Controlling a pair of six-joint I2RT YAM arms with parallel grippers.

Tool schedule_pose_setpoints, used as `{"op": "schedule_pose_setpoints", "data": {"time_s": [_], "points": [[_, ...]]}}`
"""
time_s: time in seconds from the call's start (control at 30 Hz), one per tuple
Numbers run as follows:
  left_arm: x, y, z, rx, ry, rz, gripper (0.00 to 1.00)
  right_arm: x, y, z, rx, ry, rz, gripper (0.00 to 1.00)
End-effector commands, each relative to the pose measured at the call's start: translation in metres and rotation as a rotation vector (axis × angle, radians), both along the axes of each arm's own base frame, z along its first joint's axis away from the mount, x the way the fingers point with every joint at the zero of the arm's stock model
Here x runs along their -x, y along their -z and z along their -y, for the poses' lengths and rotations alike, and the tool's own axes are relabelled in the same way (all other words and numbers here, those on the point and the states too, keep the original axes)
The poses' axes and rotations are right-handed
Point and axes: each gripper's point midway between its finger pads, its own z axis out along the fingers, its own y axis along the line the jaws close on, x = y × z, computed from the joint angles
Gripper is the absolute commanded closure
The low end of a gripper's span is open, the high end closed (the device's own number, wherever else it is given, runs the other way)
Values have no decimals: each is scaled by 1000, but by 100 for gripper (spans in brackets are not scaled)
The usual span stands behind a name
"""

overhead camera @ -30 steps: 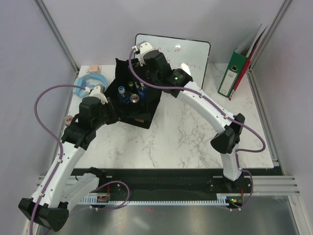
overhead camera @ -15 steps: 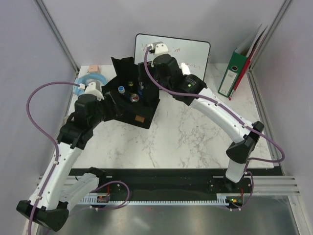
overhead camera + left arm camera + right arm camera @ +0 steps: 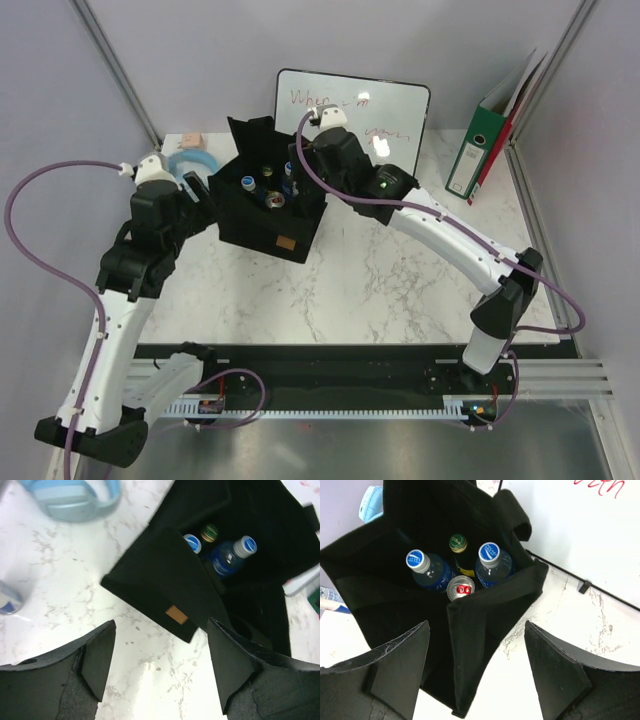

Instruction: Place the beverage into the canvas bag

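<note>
The canvas bag (image 3: 262,212) is a black boxy tote with a tan label (image 3: 286,243), standing open at the back left of the table. Inside it stand two blue-capped bottles (image 3: 416,559) (image 3: 489,552), a green-capped bottle (image 3: 457,543) and a silver can (image 3: 460,587). My left gripper (image 3: 160,665) is open just left of the bag's near corner (image 3: 165,590), holding nothing. My right gripper (image 3: 477,670) hangs open above the bag's right rim. A bag corner shows between its fingers, untouched. From above, the left gripper (image 3: 200,200) and right gripper (image 3: 300,165) flank the bag.
A whiteboard (image 3: 352,115) leans at the back behind the bag. A green binder (image 3: 485,150) stands at the back right. A pair of light blue headphones lies behind the left gripper. A small white and blue item (image 3: 6,600) lies left of the bag.
My left gripper has opened, let go of the bag's left side and drawn back to the left. The bag now stands squarer. The right gripper shifted a little.
</note>
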Motion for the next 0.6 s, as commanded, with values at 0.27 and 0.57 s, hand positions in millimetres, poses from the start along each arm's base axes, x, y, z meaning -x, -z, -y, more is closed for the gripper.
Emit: {"op": "schedule_pose_setpoints", "data": {"time_s": [0.27,0.57], "points": [[-2,81,-138,51,-506,-283,23,32,-35,17,-140,-60,86,15],[-13,123,-197,107,-745,-406,17,45,-24,17,-208,-98,74,15]]}}
